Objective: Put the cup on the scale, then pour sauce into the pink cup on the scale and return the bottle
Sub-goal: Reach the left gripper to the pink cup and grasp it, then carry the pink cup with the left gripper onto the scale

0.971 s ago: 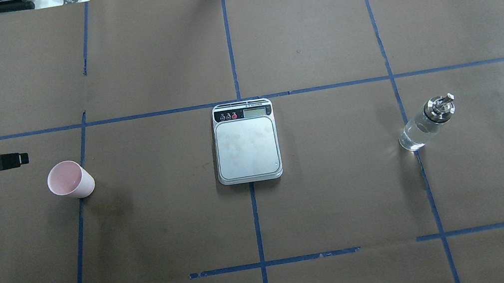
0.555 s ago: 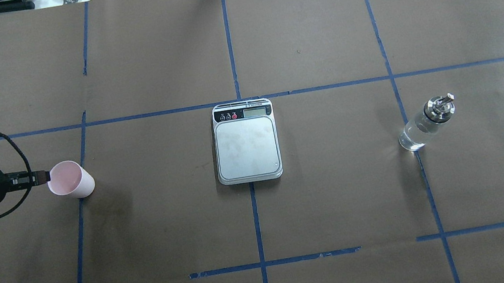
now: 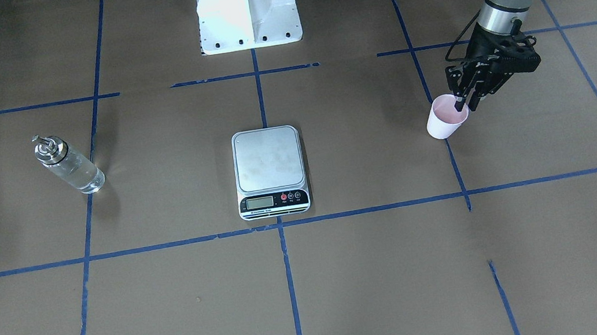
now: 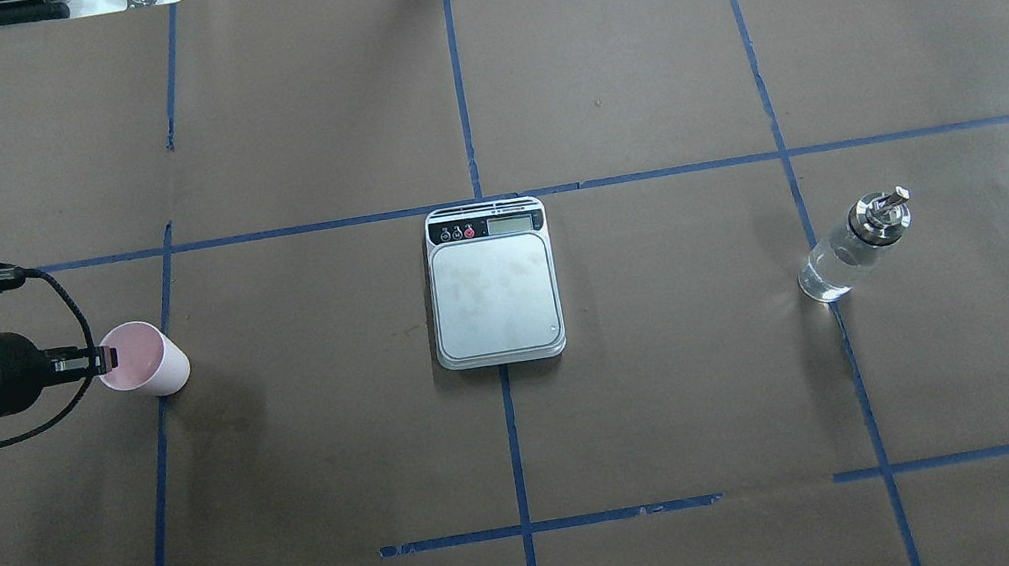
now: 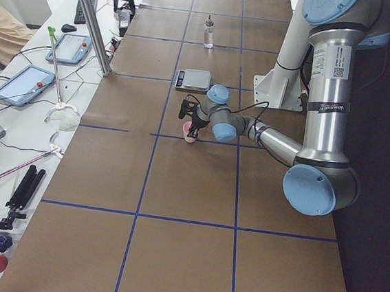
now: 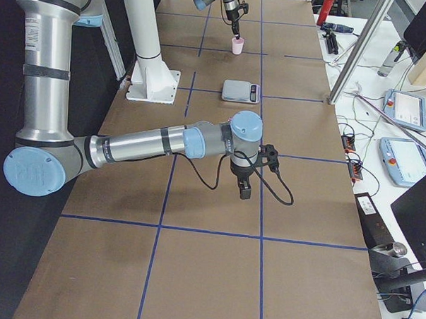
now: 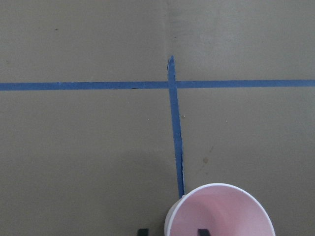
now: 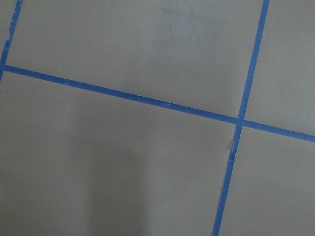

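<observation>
Overhead exterior, left pincer (image 4: pixel 108 359) spread astride cup (image 4: pixel 151 367) rim, scale (image 4: pixel 495 297), bottle (image 4: pixel 849 254) well apart, right pincer (image 6: pixel 245 193) grip unclear

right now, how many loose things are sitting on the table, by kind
cup: 1
scale: 1
bottle: 1
total: 3
</observation>
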Tool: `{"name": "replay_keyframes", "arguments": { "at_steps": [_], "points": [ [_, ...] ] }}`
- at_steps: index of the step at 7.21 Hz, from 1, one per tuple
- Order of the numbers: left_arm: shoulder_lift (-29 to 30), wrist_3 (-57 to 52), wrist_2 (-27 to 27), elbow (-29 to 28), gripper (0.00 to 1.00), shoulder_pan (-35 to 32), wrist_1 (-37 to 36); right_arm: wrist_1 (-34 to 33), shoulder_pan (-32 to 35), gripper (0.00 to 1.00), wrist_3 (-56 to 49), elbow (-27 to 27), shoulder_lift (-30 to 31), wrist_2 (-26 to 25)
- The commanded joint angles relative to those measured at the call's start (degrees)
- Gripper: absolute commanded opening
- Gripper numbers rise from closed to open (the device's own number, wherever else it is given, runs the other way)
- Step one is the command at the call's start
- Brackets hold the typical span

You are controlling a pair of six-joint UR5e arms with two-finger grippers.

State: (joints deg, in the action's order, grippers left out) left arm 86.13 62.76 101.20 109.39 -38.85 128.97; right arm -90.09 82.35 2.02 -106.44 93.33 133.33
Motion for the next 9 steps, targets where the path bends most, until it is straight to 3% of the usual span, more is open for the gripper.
{"name": "replay_keyframes", "arguments": {
  "at_steps": [1,2,4,5,7,8,9],
  "points": [
    [0.09,0.0,-0.3,-0.49,0.09,0.09,-0.12,0.0,0.01,1.0,0.0,0.0,0.0,0.0],
    [0.09,0.0,-0.3,-0.49,0.0,0.17,-0.12,0.0,0.01,1.0,0.0,0.0,0.0,0.0],
    [0.53,-0.61,-0.04,0.99,0.0,0.0,-0.64,0.0,0.01,1.0,-0.09,0.0,-0.08,0.0],
    [4.45,-0.62,-0.03,3.61,0.0,0.0,-7.09,0.0,0.01,1.0,0.0,0.0,-0.08,0.0],
    [21.01,0.26,-3.78,5.84,0.0,0.08,-27.27,0.0,0.09,1.0,0.0,0.0,0.0,0.0],
    [27.63,0.35,-4.33,5.4,0.0,0.87,-33.46,0.0,0.09,1.0,0.0,0.0,0.0,0.0],
    [31.96,2.09,-4.51,4.44,0.0,2.7,-34.74,0.0,0.09,1.0,0.0,-0.09,0.09,0.09]
  ]
}}
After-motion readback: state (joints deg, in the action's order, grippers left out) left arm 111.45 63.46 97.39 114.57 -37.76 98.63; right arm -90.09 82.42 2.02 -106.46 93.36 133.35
